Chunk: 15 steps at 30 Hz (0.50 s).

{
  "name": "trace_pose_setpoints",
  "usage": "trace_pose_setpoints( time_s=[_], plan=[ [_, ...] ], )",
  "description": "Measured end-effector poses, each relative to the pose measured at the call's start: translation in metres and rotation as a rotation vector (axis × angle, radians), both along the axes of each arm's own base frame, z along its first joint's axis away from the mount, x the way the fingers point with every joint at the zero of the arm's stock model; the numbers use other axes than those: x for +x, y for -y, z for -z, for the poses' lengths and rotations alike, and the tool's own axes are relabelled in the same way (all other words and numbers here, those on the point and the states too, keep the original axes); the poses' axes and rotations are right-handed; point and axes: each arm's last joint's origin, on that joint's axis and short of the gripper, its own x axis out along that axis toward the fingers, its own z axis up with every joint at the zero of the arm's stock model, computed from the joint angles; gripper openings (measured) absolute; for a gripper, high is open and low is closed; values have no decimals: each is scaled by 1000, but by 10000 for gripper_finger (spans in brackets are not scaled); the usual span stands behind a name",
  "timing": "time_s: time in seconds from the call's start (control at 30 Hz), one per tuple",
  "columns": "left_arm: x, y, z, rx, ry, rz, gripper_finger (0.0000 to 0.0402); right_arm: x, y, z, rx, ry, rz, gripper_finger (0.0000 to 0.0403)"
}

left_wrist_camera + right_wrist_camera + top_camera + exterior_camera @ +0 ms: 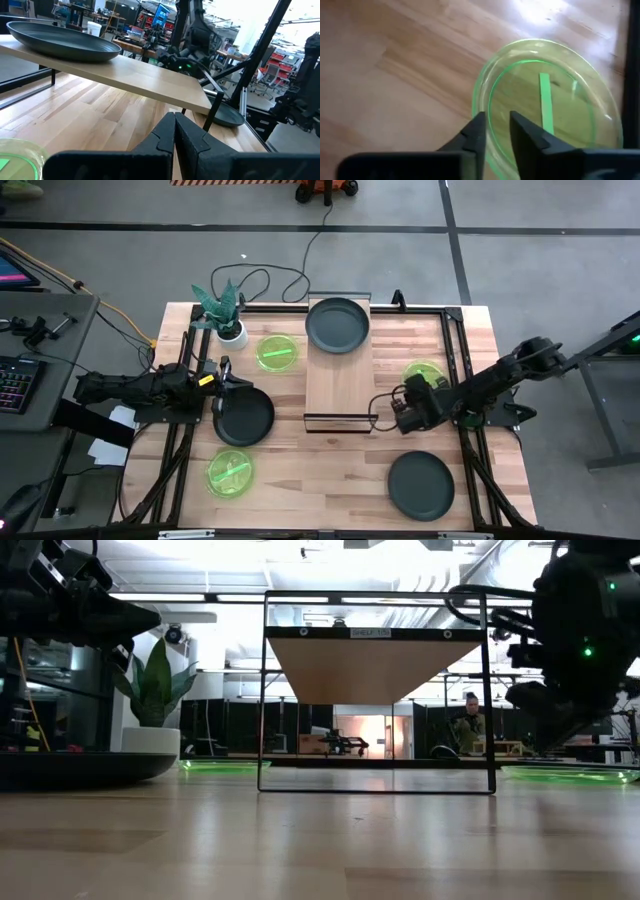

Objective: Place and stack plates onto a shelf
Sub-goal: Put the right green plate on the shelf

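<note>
left end effector (pixel 222 383): sitting over the table's left side; fingers (pixel 172 132) pressed together, gripping nothing visible
grey plate by left end effector (pixel 243 417): lying on the table just beside and below the tips; touching or not, cannot tell
right end effector (pixel 397 408): hovering right of the shelf's near end; fingers (pixel 476 134) slightly parted, straddling the rim of a green plate (pixel 547 107); not clamped on it
shelf (pixel 338 375): standing between the two end effectors; one grey plate (pixel 337 324) resting on its far end
other grey plate (pixel 421 485): lying on the table near the right end effector, toward the front edge
other green plates: one (pixel 276 352) beyond the left end effector by the plant pot (pixel 233 332); one (pixel 231 473) in front of it
table (pixel 330 480): carrying everything
</note>
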Motion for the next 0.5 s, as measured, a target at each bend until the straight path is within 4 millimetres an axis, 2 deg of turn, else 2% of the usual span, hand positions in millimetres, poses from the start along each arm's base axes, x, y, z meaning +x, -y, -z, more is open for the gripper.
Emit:
trace_pose_setpoints(
  time_s=[0.2,0.5],
  plan=[
    [0,0,0,0,0,1,1,3,10,15,26,164,-30,129],
    [0,0,0,0,0,0,1,8,24,23,-37,136,-5,133]
  ],
)
